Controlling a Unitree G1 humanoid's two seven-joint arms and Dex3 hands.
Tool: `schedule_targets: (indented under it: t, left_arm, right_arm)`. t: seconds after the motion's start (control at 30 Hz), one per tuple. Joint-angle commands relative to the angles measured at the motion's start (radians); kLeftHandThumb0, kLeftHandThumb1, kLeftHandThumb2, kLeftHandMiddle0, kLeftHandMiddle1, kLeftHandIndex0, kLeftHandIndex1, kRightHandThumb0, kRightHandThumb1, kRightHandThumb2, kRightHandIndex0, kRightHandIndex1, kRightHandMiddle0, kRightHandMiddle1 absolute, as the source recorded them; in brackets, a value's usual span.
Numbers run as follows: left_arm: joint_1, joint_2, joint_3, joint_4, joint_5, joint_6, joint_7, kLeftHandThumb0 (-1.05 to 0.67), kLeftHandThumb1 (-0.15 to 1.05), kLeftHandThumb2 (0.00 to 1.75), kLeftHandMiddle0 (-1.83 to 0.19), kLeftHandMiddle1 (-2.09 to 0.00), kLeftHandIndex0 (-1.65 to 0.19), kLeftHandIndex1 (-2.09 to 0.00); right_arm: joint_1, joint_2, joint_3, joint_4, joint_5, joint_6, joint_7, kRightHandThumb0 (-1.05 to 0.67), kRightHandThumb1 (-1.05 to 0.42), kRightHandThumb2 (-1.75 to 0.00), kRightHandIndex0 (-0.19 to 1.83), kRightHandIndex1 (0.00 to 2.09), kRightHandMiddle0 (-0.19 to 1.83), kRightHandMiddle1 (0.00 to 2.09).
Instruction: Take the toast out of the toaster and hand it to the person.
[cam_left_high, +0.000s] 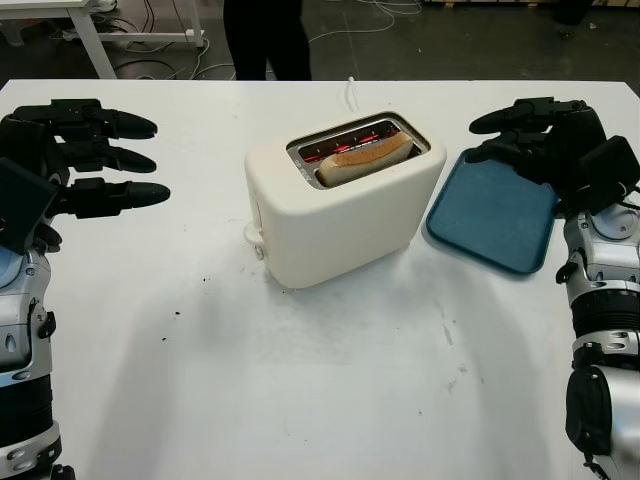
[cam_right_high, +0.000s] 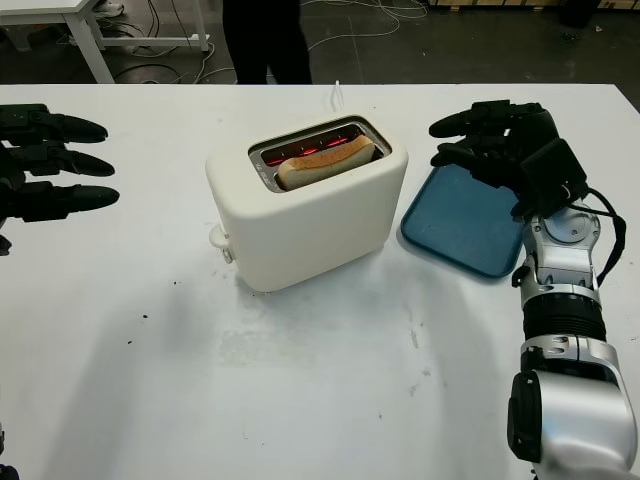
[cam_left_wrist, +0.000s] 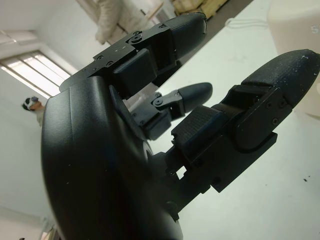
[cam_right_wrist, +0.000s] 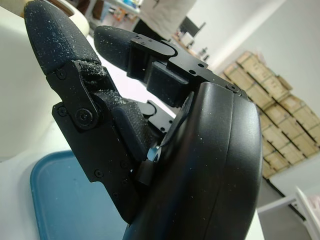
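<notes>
While the cream-coloured toaster (cam_left_high: 340, 205) stands near the middle of the white tabletop (cam_left_high: 330, 380), a slice of toast (cam_left_high: 365, 157) sits upright in its top slot, its upper edge showing above the rim. Red glowing elements are visible inside the slots beside the toast. A small knob projects from the toaster's near left end, and a white cord runs from behind the toaster toward the far edge of the tabletop.

The left robot hand (cam_left_high: 95, 160) is held above the left side of the tabletop, well apart from the toaster, open and holding nothing, its fingers (cam_left_high: 120, 195) pointing toward the toaster. In the left wrist view the same robot hand appears with the white tabletop beneath it and a corner of the toaster at the frame edge.

The right robot hand (cam_right_high: 490, 140) is held to the right of the toaster, above the far corner of a blue tray (cam_right_high: 460, 225), open and holding nothing. The tray lies flat on the tabletop just beside the toaster's right end.

A person (cam_left_high: 265, 38) in dark trousers stands beyond the far edge of the tabletop, behind the toaster. Dark crumbs are scattered on the tabletop in front of the toaster.
</notes>
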Motion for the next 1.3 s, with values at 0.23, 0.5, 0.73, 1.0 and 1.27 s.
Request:
schedule_targets:
  t: [0.23,0.5,0.73,1.0,1.27]
  left_arm:
    - [0.015,-0.003,0.007,-0.003,-0.015,-0.005,0.003,-1.05,0.36,0.01,-1.17,-0.51,-1.16,-0.34]
    - [0.014,0.001,0.006,-0.009,-0.010,0.000,0.005,-1.05,0.36,0.00,-1.17,-0.52,-1.16,-0.34]
    - [0.016,-0.002,0.006,-0.009,-0.011,-0.005,0.005,-1.05,0.35,0.01,-1.16,-0.53,-1.15,-0.35]
    - [0.017,-0.006,0.008,-0.007,-0.019,0.004,0.005,-1.05,0.35,0.00,-1.17,-0.54,-1.16,-0.35]
    - [0.016,-0.005,0.000,-0.001,-0.007,-0.007,0.007,-1.05,0.34,0.00,-1.18,-0.53,-1.16,-0.35]
  right_arm:
    - [-0.002,0.005,0.001,0.005,0.005,-0.019,-0.004,-1.05,-0.78,0.00,1.15,0.64,1.25,0.28]
    - [-0.002,0.006,-0.002,0.002,0.013,-0.015,0.002,-1.05,-0.78,0.00,1.15,0.64,1.24,0.28]
    - [-0.007,0.009,-0.003,0.006,0.016,-0.015,0.002,-1.05,-0.77,0.00,1.15,0.64,1.25,0.28]
    - [-0.087,0.003,0.000,0.038,0.033,-0.098,0.063,-1.05,-0.80,-0.01,1.04,0.56,1.16,0.20]
    - [-0.306,-0.026,0.063,0.197,-0.078,-0.293,0.037,-1.05,-0.92,-0.04,0.67,0.79,0.93,0.15]
